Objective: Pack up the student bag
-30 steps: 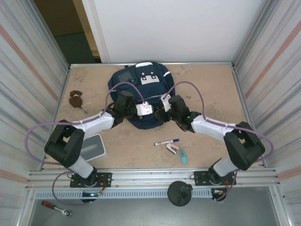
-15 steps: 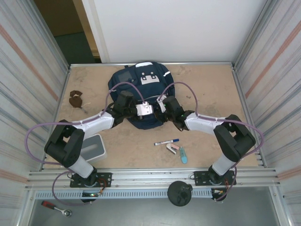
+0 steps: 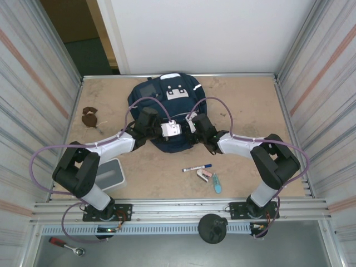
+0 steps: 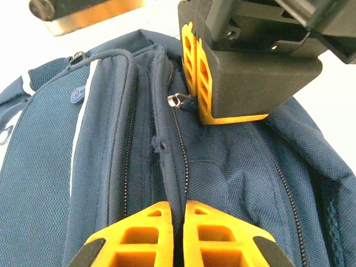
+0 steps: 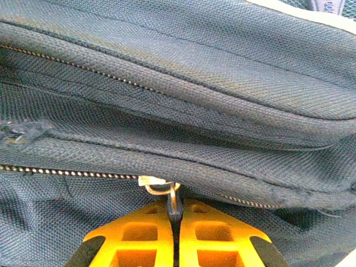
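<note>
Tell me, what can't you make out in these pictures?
Student bag contents: hidden under its fabric, every view.
Left gripper fingertips: top view, hidden under its own wrist.
Brown object: top view, too small to identify.
Bag's outline: right wrist view, cut off by edges.

R gripper [image 5: 176, 218] now closer in, tight on student bag [image 5: 222, 83] zip pull [image 5: 173, 199]

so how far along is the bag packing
Nothing looks packed yet: the marker, a pink item and a teal item lie on the table. In hand: the left gripper pinches the zipper flap of the student bag; the right gripper is shut on the zipper pull. Left: unzip, then load those items.
</note>
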